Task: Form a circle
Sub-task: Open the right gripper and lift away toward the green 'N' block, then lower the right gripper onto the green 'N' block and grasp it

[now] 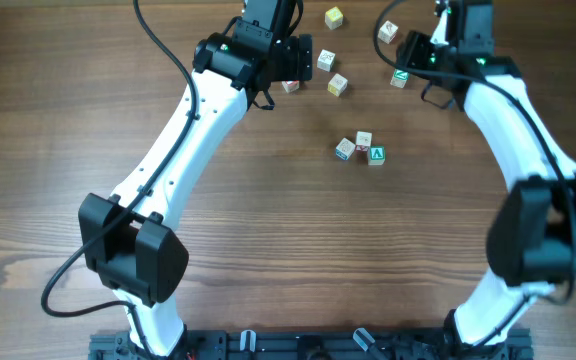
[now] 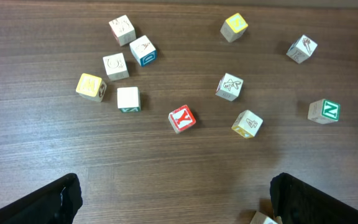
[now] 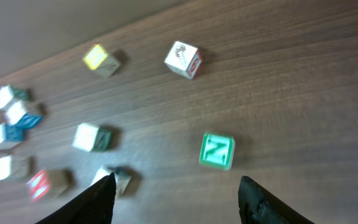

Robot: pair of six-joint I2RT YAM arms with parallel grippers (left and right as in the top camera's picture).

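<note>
Overhead, a small group of three cubes was seen near the middle of the worktop [image 1: 268, 220], touched by nothing. At the left wrist, the left jaws were spread wide, empty. At the right wrist, the right jaws were released, with a green N cube [image 3: 217, 151] lying ahead.

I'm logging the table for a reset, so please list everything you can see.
cube cluster: five cubes, pale wood with blue, yellow and green faces, left side of the left wrist view
red Y cube: one, red, middle
green N cube: one, green, right side
yellow cube: one, yellow top, far side
drawing cubes: three, pale, scattered right of middle
cut-off cube: one, pale, bottom edge
table: one, dark brown wood
arms: two, white and black
left gripper: one, black, open
right gripper: one, black, open and empty, green N cube just ahead
</note>
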